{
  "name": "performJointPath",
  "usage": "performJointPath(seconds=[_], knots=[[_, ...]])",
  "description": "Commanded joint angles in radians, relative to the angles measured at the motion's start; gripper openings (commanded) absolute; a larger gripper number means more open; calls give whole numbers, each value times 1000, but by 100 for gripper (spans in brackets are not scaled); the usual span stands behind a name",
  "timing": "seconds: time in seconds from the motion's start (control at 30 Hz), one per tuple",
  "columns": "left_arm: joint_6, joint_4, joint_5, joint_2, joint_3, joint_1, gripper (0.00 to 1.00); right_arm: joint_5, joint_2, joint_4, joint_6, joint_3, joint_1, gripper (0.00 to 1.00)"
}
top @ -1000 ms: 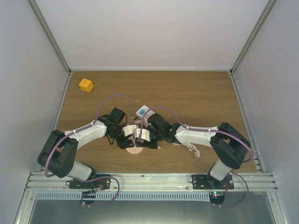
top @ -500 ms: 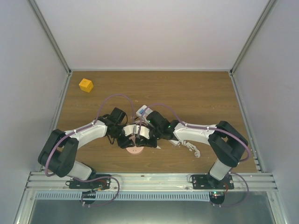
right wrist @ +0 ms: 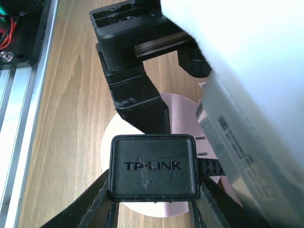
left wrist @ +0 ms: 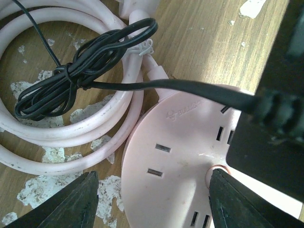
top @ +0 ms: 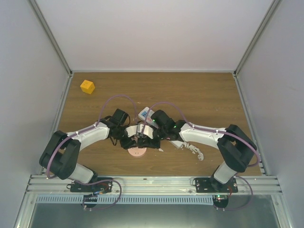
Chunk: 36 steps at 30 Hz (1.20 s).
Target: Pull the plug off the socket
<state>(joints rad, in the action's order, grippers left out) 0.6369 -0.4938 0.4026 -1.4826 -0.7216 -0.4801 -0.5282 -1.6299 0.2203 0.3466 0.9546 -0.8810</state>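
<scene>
The round pink socket (top: 137,152) lies on the wooden table between both arms. In the left wrist view the socket (left wrist: 175,166) fills the lower middle, with the black plug (left wrist: 270,137) over its right part. My left gripper (left wrist: 154,204) is open. One finger (left wrist: 71,204) hangs over the table beside the socket's edge, the other (left wrist: 242,204) over its centre. In the right wrist view my right gripper (right wrist: 153,202) is shut on the black TP-LINK plug (right wrist: 153,165) above the socket (right wrist: 142,213). Whether the pins are still in the socket is hidden.
A coiled pink cord (left wrist: 57,137) and a bundled black cable (left wrist: 80,71) lie beside the socket. A yellow cube (top: 87,86) sits far left, a white and blue item (top: 145,113) behind the grippers, and a white coiled cord (top: 192,151) to the right. Metal rails (top: 152,183) run along the front.
My right arm has raised its gripper slightly over the socket, with the plug still gripped. My left arm has barely moved.
</scene>
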Motion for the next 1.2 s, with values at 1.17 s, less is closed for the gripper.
performJointPath(seconds=[1.17], knots=[[-95, -149, 221, 328, -355, 208, 79, -308, 107, -112, -368, 221, 331, 2]])
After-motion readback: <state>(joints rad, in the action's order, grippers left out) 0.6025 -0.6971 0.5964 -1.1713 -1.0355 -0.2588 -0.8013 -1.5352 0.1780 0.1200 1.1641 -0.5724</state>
